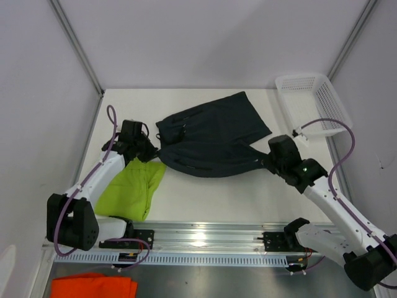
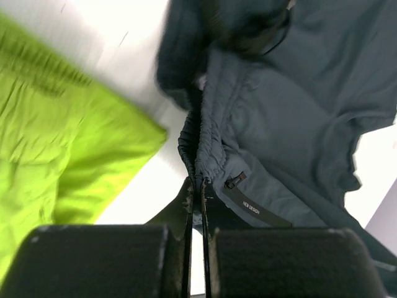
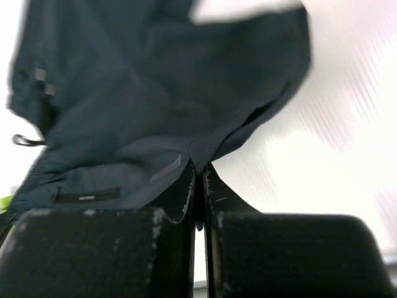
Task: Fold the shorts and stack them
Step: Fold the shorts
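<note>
One lime pair (image 1: 131, 189), one dark pair (image 1: 211, 139)

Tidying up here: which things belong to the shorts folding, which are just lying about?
Job: dark shorts, lime green shorts, left tool and right tool, both shut on the dark shorts.
Lying about: white basket, orange cloth.

White mesh basket (image 1: 334, 102) at far right; orange cloth (image 1: 93, 287) near left.

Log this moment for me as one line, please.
left pincer: shut on dark shorts | right pincer: shut on dark shorts | green shorts: ungripped, left side | stack: none yet
</note>
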Tool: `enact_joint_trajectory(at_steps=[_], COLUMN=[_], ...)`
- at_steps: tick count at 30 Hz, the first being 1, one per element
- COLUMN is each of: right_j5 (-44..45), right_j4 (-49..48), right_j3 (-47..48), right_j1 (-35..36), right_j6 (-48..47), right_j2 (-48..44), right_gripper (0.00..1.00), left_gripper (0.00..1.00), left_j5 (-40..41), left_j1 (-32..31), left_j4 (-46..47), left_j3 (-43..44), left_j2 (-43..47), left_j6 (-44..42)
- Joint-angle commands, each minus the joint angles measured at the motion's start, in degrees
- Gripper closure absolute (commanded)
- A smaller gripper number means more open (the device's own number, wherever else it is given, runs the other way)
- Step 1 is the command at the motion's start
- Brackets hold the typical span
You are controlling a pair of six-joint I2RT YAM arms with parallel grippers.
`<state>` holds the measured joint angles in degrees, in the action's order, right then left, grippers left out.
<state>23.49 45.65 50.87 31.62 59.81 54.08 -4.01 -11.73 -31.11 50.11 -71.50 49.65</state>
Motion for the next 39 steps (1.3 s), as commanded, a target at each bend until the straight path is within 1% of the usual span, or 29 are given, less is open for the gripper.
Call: enact_joint_trajectory(at_steps=[1, 2, 3, 5, 6, 7, 9, 11, 13, 17, 19, 21, 22, 24, 25, 27, 30, 32, 33, 35, 39], right_j5=[-7.29, -9.66, -14.21, -19.15, -21.70, -26.77, -30.06, -33.05, -35.25, -38.06, -39.30, -40.62, -40.88, -41.32, -41.59, -42.20, -42.38, -42.29, -42.29, -42.30, -41.50], right_j4=[-14.24, -16.01, -17.68, -21.99, -23.75, -26.03, -27.80, -29.38, -30.96, -32.02, -32.37, -32.29, -31.68, -31.67, -31.85, -32.72, -33.69, -33.78, -33.96, -34.05, -34.49], right_j3=[6.33, 7.13, 7.83, 9.77, 10.38, 11.17, 15.03, 19.76, 23.12, 32.17, 37.53, 41.22, 44.80, 47.64, 49.74, 51.42, 53.62, 55.20, 55.65, 56.35, 56.35], right_j1=[-7.76, -9.45, -11.03, -14.64, -17.79, -19.12, -22.02, -23.17, -24.23, -24.85, -25.29, -25.55, -25.55, -25.64, -25.81, -26.17, -26.52, -26.61, -26.61, -26.69, -26.61], right_j6=[-16.02, -17.96, -20.32, -21.57, -22.28, -22.89, -23.60, -24.21, -24.48, -24.48, -24.13, -24.04, -24.04, -24.13, -24.04, -23.17, -22.28, -21.84, -21.84, -21.75, -21.84], right_j2=[4.43, 5.67, 6.99, 11.45, 13.13, 14.98, 20.69, 26.38, 29.83, 38.18, 43.11, 46.27, 49.16, 51.90, 54.17, 56.21, 59.72, 61.92, 62.54, 63.60, 63.34], right_gripper=[1.00, 1.00, 1.00, 1.00, 1.00, 1.00, 1.00, 1.00, 1.00, 1.00, 1.00, 1.00, 1.00, 1.00, 1.00, 1.00, 1.00, 1.00, 1.00, 1.00, 1.00], left_gripper=[1.00, 1.00, 1.00, 1.00, 1.00, 1.00, 1.00, 1.00, 1.00, 1.00, 1.00, 1.00, 1.00, 1.00, 1.00, 1.00, 1.00, 1.00, 1.00, 1.00, 1.00], left_j5=[0.76, 0.41, 0.06, -0.29, -1.17, -1.70, -3.01, -3.63, -5.38, -6.45, -6.62, -6.10, -5.84, -5.57, -5.48, -5.22, -5.13, -5.39, -5.31, -5.22, -5.04], left_j1=[0.30, 0.56, 0.91, 1.96, 2.41, 2.76, 4.16, 5.65, 6.71, 9.26, 10.05, 10.41, 10.49, 10.50, 10.50, 10.50, 10.50, 10.50, 10.50, 10.67, 11.02], left_j4=[-4.21, -4.48, -4.48, -4.48, -4.22, -3.44, -1.59, 0.08, 0.96, 1.67, 0.97, 1.23, 1.14, 1.32, 1.32, 1.41, 0.62, -0.43, -0.87, -1.32, -0.44], left_j3=[7.88, 9.73, 10.44, 13.07, 13.35, 13.96, 14.40, 14.93, 15.90, 18.88, 21.77, 23.71, 26.07, 27.67, 29.94, 31.80, 37.41, 39.09, 41.63, 42.61, 43.50], left_j2=[-3.63, -4.51, -5.56, -7.94, -8.47, -9.61, -10.67, -12.33, -13.65, -18.04, -19.37, -20.86, -21.30, -22.97, -23.50, -24.99, -28.59, -31.58, -32.46, -34.14, -34.75], left_j6=[1.41, 1.42, 1.76, 2.64, 3.26, 4.65, 6.76, 8.09, 9.50, 10.82, 11.43, 11.96, 12.14, 12.66, 12.84, 13.10, 13.37, 13.37, 13.28, 13.37, 13.98])
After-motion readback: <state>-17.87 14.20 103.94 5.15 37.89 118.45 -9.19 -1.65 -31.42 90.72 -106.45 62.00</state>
